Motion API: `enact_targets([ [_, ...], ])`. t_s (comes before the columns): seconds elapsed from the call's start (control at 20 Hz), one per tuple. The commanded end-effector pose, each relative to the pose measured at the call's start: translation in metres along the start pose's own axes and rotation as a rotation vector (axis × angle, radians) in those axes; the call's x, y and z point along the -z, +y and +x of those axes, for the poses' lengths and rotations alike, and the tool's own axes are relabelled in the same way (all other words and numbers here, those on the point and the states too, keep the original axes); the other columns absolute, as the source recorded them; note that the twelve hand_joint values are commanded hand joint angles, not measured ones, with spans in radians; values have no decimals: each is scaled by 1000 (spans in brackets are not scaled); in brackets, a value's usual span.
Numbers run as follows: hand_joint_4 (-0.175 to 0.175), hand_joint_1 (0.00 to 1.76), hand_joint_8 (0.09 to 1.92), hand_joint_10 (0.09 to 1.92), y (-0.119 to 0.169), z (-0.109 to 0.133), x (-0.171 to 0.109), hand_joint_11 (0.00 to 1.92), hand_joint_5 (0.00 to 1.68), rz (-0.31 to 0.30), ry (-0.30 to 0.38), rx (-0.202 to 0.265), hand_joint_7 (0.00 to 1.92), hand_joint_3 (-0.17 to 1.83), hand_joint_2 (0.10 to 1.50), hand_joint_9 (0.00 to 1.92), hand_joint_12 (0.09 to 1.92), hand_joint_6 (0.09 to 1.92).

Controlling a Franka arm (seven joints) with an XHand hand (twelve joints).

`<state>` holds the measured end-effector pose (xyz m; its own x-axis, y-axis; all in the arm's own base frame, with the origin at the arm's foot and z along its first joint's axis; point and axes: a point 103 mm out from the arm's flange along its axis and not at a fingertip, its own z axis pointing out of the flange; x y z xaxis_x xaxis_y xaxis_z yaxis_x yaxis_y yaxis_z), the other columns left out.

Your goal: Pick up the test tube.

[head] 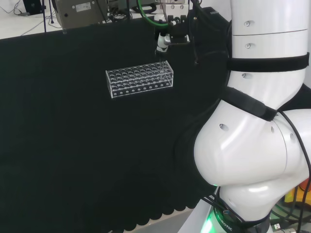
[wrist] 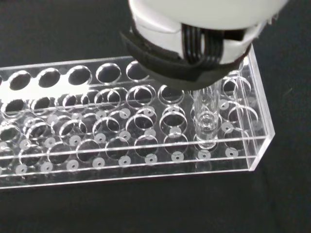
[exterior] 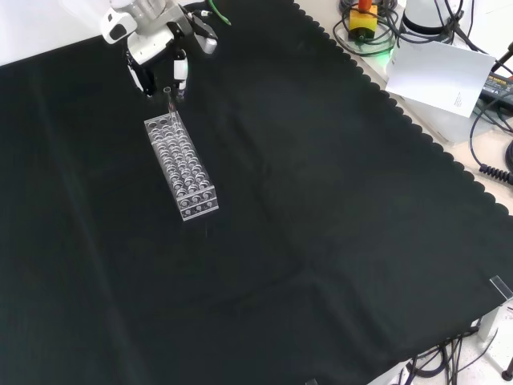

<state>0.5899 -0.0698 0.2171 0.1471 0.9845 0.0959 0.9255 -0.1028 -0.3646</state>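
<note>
Hand (exterior: 156, 56): poised over rack's end, grip state unclear.
Test tube (wrist: 206, 114): upright in rack (head: 140, 79).
Progress: lift pending.

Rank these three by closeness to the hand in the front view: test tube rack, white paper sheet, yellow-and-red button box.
From the hand:
1. Test tube rack, just below the fingers.
2. Yellow-and-red button box, top edge, off the cloth.
3. White paper sheet, upper right, beyond the cloth's scalloped edge.

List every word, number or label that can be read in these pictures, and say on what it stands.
Rack, test tube, hand: no print.
White sheet, front view: small mark, too small to read.
Grey box, head view: label blurred, unreadable.
Arm's base: lettering partly cut off, unreadable.
</note>
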Motion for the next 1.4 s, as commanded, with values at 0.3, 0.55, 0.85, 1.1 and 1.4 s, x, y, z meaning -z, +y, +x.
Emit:
enact_targets([
  [0.3, -175, 1435, 702, 87, -3, 11, 38, 1199, 1326, 18, 11, 28, 1415, 553, 662, 1518, 838, 327],
  [0.55, -175, 1436, 693, 87, -16, 12, 62, 1199, 1329, -2, 10, 54, 1420, 556, 659, 1519, 839, 321],
  [0.85, -175, 1436, 687, 87, -29, 10, 79, 1199, 1332, -22, 24, 51, 1423, 560, 656, 1521, 839, 316],
  [1.1, -175, 1436, 685, 87, -40, 10, 95, 1198, 1335, -42, 35, 57, 1425, 564, 653, 1522, 840, 312],
  [1.4, -175, 1436, 680, 87, -55, 15, 114, 1198, 1338, -59, 26, 79, 1428, 568, 650, 1525, 841, 309],
])
